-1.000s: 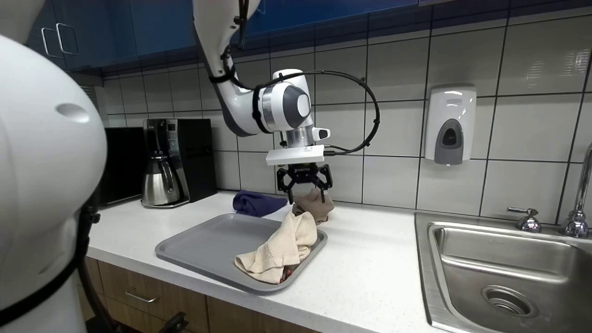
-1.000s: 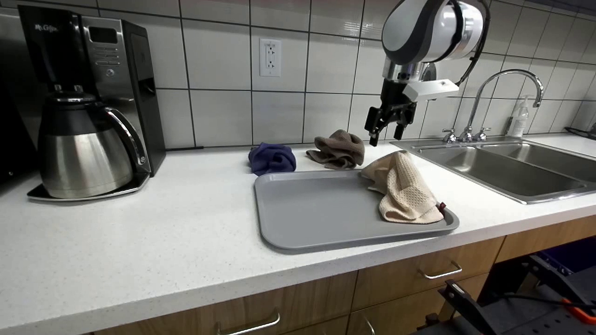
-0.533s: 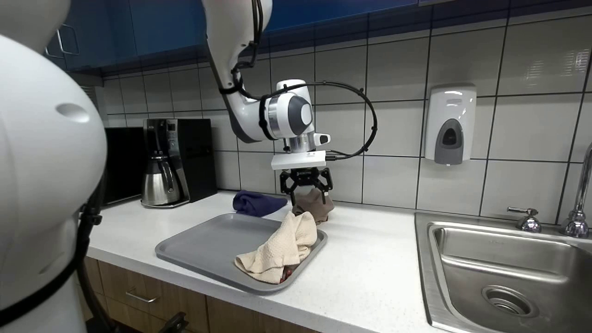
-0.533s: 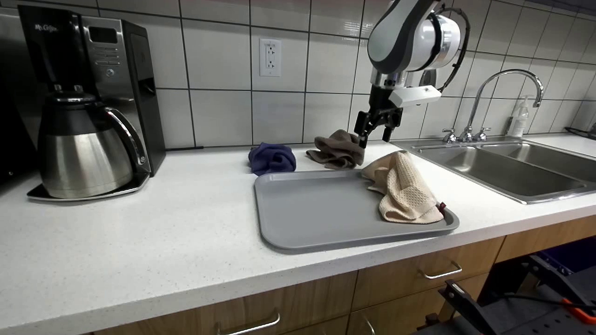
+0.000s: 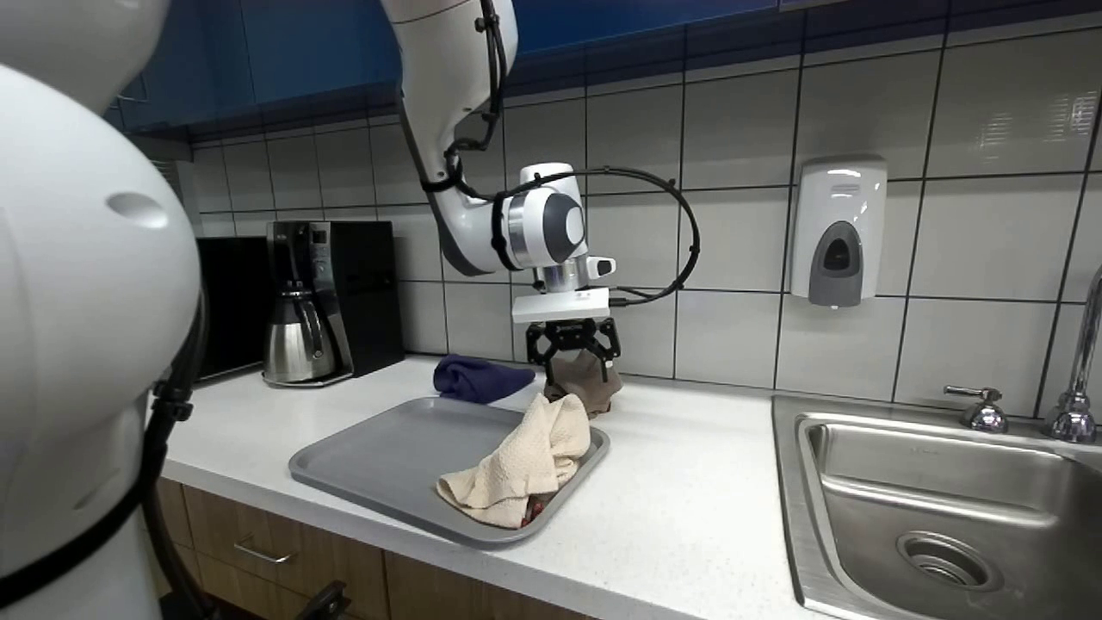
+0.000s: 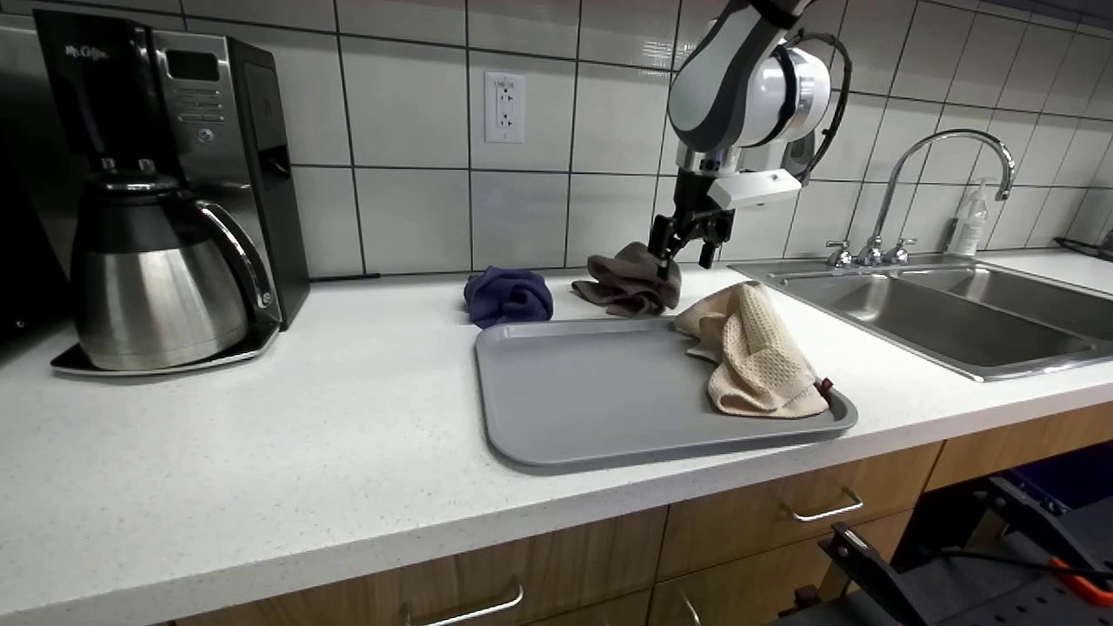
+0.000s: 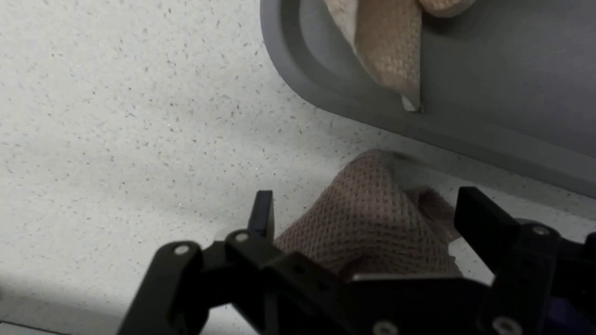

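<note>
My gripper (image 5: 578, 376) is open with nothing between its pads. It hangs over a crumpled brown cloth (image 6: 630, 283); whether a finger touches it, I cannot tell. In the wrist view the brown cloth (image 7: 372, 218) lies between the spread fingers (image 7: 263, 211), and its lower part is hidden behind the gripper. A beige cloth (image 6: 756, 356) is draped on the end of a grey tray (image 6: 591, 391), with something small and red (image 5: 534, 510) showing under its edge. A bunched dark blue cloth (image 6: 509, 296) lies on the counter behind the tray.
A coffee maker with a steel carafe (image 6: 161, 296) stands at one end of the counter (image 6: 304, 443). A steel sink (image 5: 938, 482) with a faucet (image 6: 948, 137) is at the other end. The tiled wall (image 5: 732, 241) with a soap dispenser (image 5: 839, 232) rises behind.
My gripper has moved down and across to above the brown cloth, staying open. The cloths and the tray have not moved.
</note>
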`<state>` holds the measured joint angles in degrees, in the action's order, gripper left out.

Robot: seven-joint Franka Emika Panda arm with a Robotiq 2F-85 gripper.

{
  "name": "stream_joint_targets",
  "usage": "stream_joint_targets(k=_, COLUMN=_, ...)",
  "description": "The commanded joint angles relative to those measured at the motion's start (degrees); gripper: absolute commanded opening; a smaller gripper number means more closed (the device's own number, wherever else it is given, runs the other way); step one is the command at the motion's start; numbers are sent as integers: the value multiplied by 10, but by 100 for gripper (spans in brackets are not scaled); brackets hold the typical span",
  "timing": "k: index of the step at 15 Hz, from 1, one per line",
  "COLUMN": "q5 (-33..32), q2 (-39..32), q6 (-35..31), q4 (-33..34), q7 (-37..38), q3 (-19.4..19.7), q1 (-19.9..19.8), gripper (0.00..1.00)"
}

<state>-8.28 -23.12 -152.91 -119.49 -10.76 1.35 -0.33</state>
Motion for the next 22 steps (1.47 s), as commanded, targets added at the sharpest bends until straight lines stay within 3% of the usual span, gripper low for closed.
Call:
stream_joint_targets(k=1, q5=-9, q2=-22, q6=2, q4=34, q7=-6, q3=-4, q1=-1, gripper=100)
stream_joint_targets(k=22, q5=-10, q2=-152, q6=11, q4=178, q7=1, q3=-9, q1=19, gripper=100)
